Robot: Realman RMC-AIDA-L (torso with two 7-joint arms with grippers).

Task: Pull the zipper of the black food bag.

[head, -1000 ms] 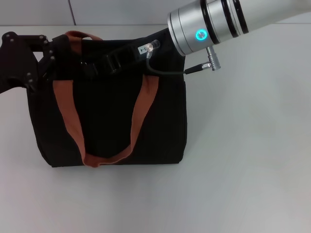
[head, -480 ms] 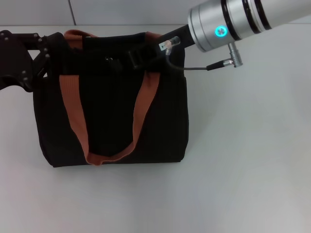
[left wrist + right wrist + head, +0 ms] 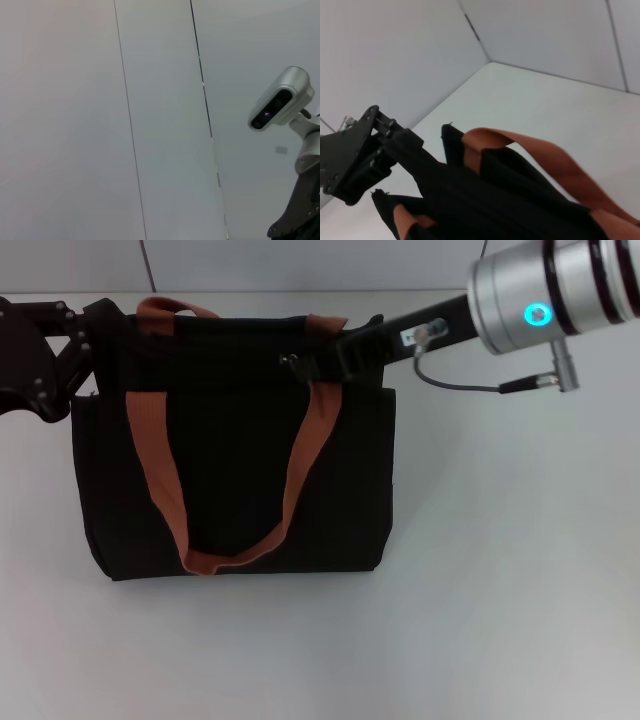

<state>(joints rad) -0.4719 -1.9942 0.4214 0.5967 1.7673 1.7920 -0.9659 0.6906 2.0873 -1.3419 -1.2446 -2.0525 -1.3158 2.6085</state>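
Zipper's small silver pull tab [image 3: 291,361] sits by the right tool [image 3: 340,358], grip unclear; black fabric food bag [image 3: 235,480], braced by the left tool [image 3: 75,350], could tip if tugged.

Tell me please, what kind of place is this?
Probably a robot test bench or lab. A plain white table holds only the black food bag, bare pale wall panels stand behind, and a mounted camera watches.
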